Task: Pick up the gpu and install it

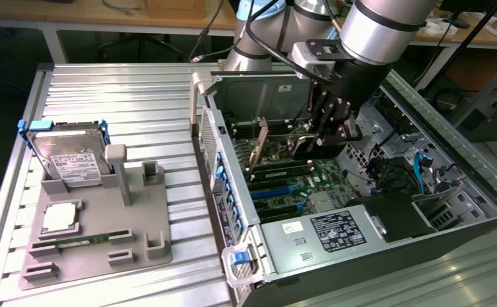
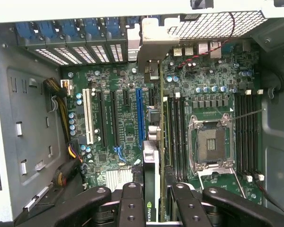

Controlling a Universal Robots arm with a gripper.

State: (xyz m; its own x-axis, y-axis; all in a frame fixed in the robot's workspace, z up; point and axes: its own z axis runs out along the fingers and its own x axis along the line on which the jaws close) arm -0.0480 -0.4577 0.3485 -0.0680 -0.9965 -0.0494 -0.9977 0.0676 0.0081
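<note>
One gripper (image 2: pixel 150 201) stands inside the open computer case (image 1: pixel 453 160), fingers (image 2: pixel 130 203) partly closed on the gpu (image 2: pixel 151 170), which it holds edge-on and upright above the motherboard (image 2: pixel 118 123) near its blue slot (image 2: pixel 140 116).

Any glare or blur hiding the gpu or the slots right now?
Exterior view: even light, gripper shades the gpu inside the case. Wrist view: motherboard sharp and evenly lit; the gpu runs edge-on and close between the fingers, slightly soft.
</note>
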